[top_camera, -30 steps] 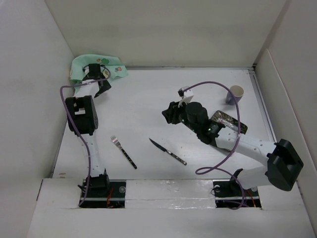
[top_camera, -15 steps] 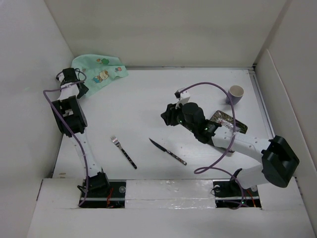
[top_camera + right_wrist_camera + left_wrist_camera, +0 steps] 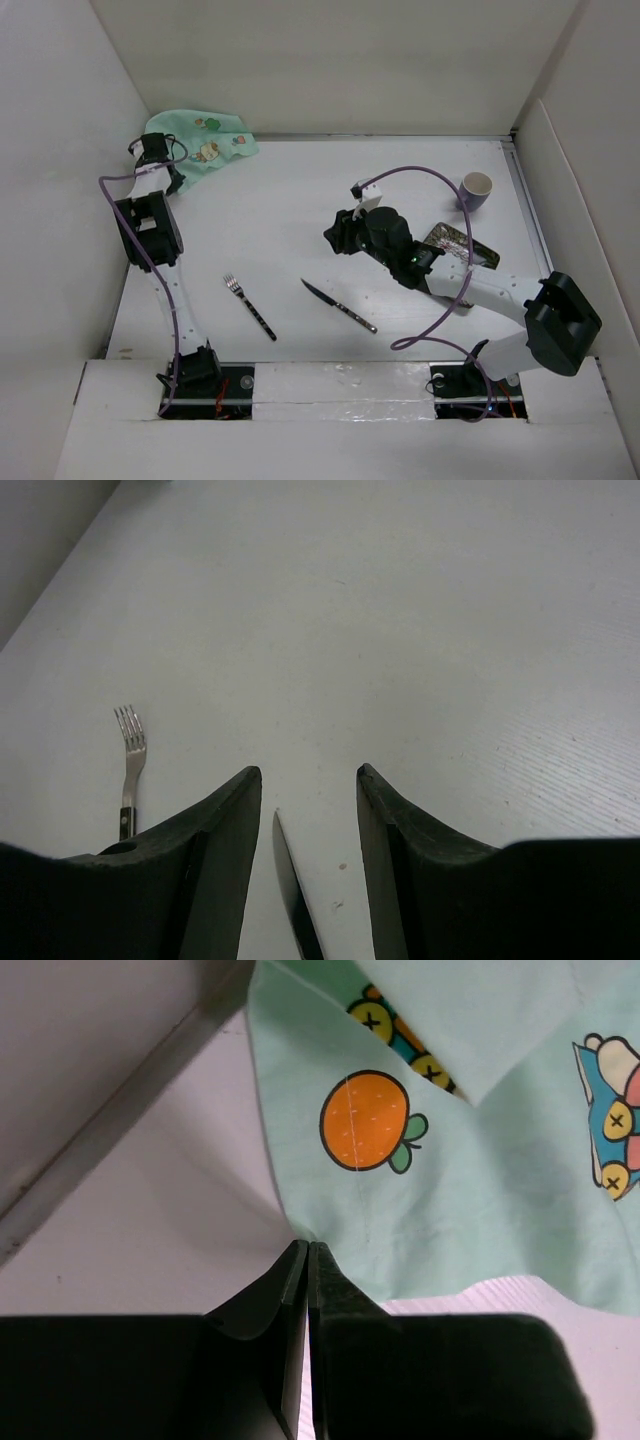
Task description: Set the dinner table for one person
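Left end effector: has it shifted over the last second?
Yes. The left end effector has moved left, off the middle of the placemat to its edge nearer the left wall.

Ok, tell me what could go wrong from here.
1. The left gripper is shut right at the green placemat's corner. It may hold little or no cloth, so a pull could slip off.
2. The knife lies flat on the dinner table, its tip in line with the open right gripper. Closing now would grip only air instead of lifting it.
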Controlling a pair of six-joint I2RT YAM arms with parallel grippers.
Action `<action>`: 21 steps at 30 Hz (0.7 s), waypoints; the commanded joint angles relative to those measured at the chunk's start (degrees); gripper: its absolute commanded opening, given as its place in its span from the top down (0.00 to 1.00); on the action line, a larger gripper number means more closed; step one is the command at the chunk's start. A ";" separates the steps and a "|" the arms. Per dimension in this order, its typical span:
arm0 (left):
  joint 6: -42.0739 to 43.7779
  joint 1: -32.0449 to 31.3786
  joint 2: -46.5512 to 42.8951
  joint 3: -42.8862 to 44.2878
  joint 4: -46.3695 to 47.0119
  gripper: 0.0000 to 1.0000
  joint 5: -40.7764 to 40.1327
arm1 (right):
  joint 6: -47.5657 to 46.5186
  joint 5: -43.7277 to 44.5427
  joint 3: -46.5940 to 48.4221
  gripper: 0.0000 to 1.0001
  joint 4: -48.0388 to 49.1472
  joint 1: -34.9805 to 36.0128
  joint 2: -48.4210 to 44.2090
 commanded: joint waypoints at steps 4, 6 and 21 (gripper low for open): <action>0.36 -1.59 -0.83 -2.30 -0.61 1.00 4.24 | -0.38 0.37 1.82 0.52 2.78 -0.24 -0.99; 0.19 -2.91 -2.67 -3.98 1.92 1.00 6.70 | -0.30 0.28 1.99 0.52 2.52 -0.24 -0.99; -7.45 -34.10 -12.62 -15.41 18.27 1.00 17.69 | 0.58 10.12 1.47 0.55 -1.52 -1.81 -4.15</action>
